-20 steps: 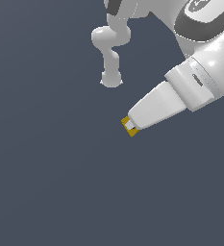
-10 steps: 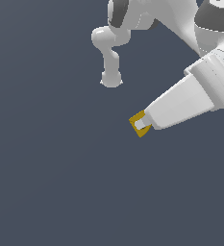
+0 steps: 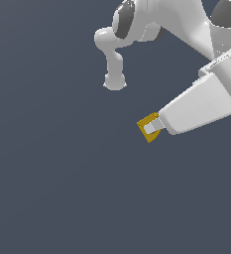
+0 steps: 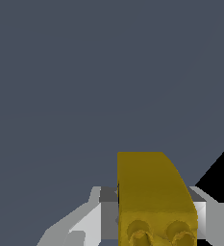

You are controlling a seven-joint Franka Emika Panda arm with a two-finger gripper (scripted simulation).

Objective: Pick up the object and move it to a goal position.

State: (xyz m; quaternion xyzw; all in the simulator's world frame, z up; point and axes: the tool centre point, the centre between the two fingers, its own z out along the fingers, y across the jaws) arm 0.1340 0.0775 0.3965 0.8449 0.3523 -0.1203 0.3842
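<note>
- Far toward the exterior view's left I've got nothing but plain dark-grey counter [image 3: 52, 188]; no goal marker shows in either view.
- Centre of the exterior view: the mustard-yellow block [image 3: 147, 127], tiny and angular, sits at the tip of my gripper [image 3: 151, 128], jaws clamped on it.
- Wrist view confirms it: the block [image 4: 152, 192] is pinched between the grey pads, two studs showing on its end, one top edge curved.
- My read: rigid, very light, smooth plastic, so it could twist. The flat side faces are the place to squeeze, not the curve.
- Toward the exterior view's right, the white arm [image 3: 206, 99] slopes away upward.
</note>
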